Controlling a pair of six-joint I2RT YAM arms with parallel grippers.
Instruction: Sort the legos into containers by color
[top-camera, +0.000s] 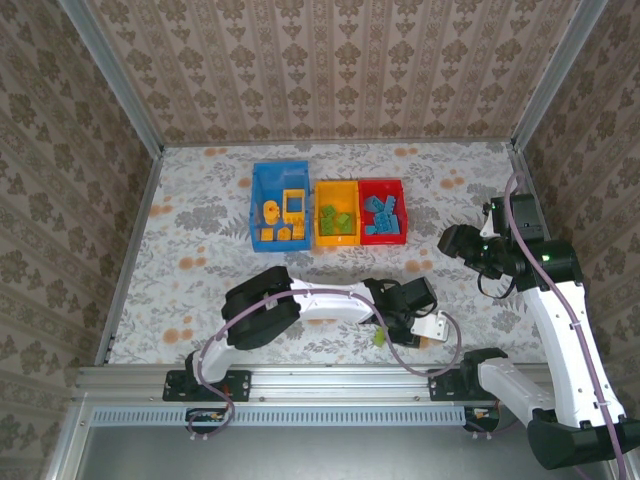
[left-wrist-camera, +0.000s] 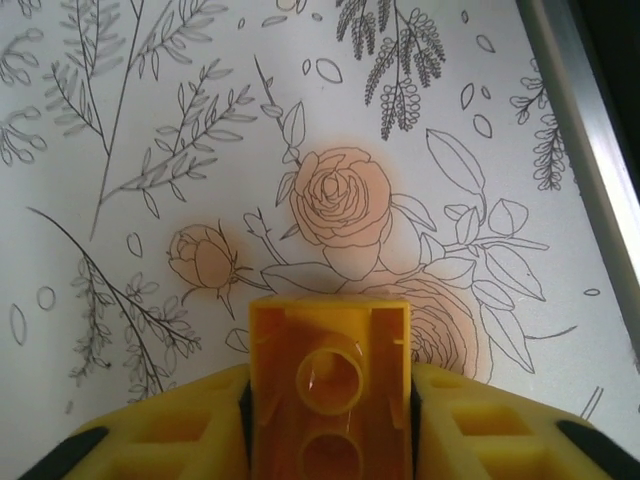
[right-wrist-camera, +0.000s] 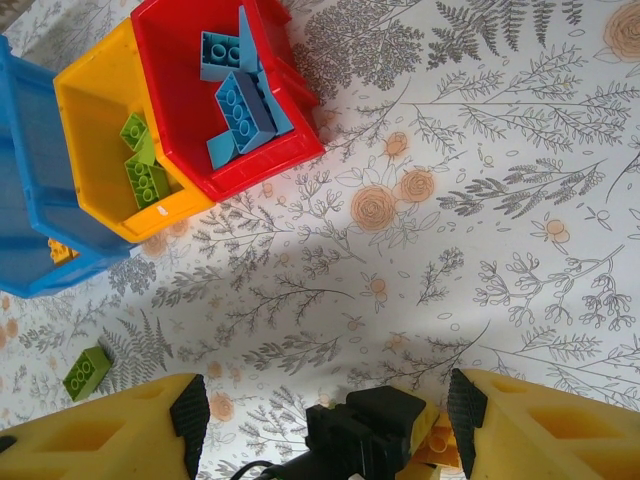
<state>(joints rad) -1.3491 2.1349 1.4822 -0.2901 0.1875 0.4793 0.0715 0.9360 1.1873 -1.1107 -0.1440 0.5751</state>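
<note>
My left gripper (left-wrist-camera: 330, 400) is shut on an orange-yellow brick (left-wrist-camera: 330, 370), hollow underside toward the camera, just above the floral table. From above, this gripper (top-camera: 427, 338) sits near the front edge, with a lime green brick (top-camera: 380, 338) lying beside it. The green brick (right-wrist-camera: 87, 372) lies loose on the table. My right gripper (right-wrist-camera: 327, 410) hangs open and empty above the left wrist. The blue bin (top-camera: 256, 205) holds orange-yellow bricks, the orange-yellow bin (top-camera: 320, 214) green ones, the red bin (top-camera: 382, 186) blue ones.
The three bins stand side by side at the middle back of the table. A metal rail (left-wrist-camera: 585, 150) runs along the table's edge close to the left gripper. The right gripper (top-camera: 462, 240) is right of the red bin.
</note>
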